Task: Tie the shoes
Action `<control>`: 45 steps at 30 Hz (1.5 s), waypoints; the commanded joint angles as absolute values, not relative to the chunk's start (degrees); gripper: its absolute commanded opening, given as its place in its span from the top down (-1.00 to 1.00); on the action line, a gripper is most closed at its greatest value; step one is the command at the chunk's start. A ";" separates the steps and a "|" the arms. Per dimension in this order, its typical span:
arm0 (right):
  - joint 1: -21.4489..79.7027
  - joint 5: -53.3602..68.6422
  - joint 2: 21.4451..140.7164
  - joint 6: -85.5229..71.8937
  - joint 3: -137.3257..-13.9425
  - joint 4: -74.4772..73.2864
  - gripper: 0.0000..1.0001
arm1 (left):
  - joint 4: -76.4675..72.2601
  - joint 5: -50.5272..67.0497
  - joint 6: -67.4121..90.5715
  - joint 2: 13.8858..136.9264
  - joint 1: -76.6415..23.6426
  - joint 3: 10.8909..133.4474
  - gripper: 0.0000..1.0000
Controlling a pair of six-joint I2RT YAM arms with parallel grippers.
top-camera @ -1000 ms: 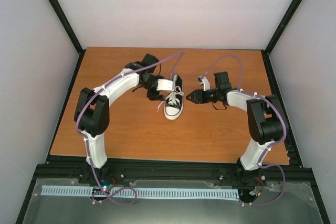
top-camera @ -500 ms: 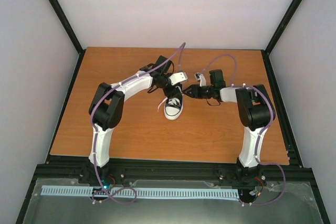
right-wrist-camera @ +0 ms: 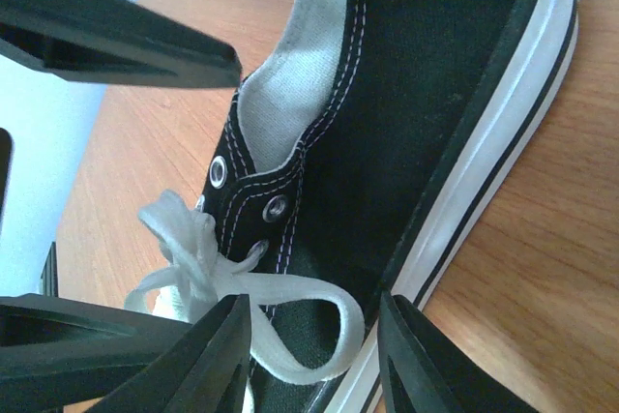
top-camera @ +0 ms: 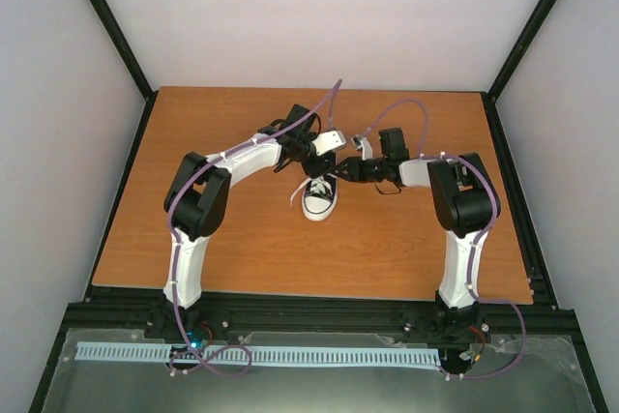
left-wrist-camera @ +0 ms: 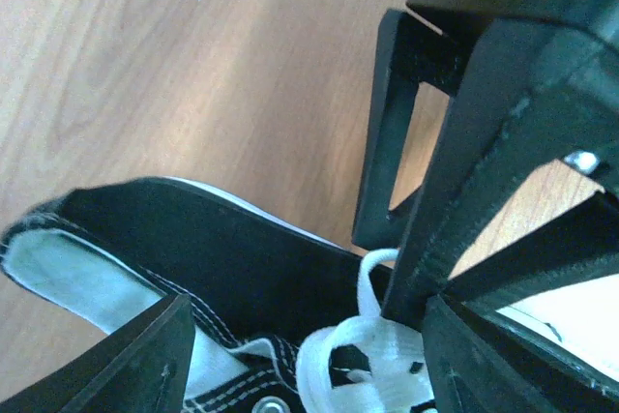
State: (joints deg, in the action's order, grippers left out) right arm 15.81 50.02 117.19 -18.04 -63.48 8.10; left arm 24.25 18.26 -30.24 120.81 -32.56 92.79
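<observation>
The black sneaker with white sole and toe cap lies mid-table, toe toward the arms. My left gripper hangs over its opening, and its open jaws straddle the white lace knot. My right gripper comes in from the shoe's right side. It stands open, a flat loop of white lace lying between its fingers untouched. The shoe's side and sole fill the right wrist view. One loose lace end trails off to the shoe's left.
The two grippers crowd together over the lacing: the right fingers loom close in the left wrist view, and the left fingers show in the right wrist view. Bare wooden table surrounds the shoe, with black frame rails along the near edge.
Both arms have closed in on the shoe. The right gripper slid left to the lacing and its jaws narrowed. The left arm swung right, over the shoe's opening.
</observation>
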 commanded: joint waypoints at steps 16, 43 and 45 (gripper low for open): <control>16.17 49.29 114.57 -13.71 -62.78 2.87 0.94 | 26.09 17.42 -31.28 120.37 -32.19 94.35 0.98; 16.17 45.24 111.44 -10.66 -57.79 -0.42 0.94 | 24.80 0.43 -21.06 113.36 -27.52 81.10 0.98; 16.16 45.10 111.55 -10.64 -57.82 -0.60 0.95 | 23.70 0.79 -21.31 113.18 -27.36 79.87 0.98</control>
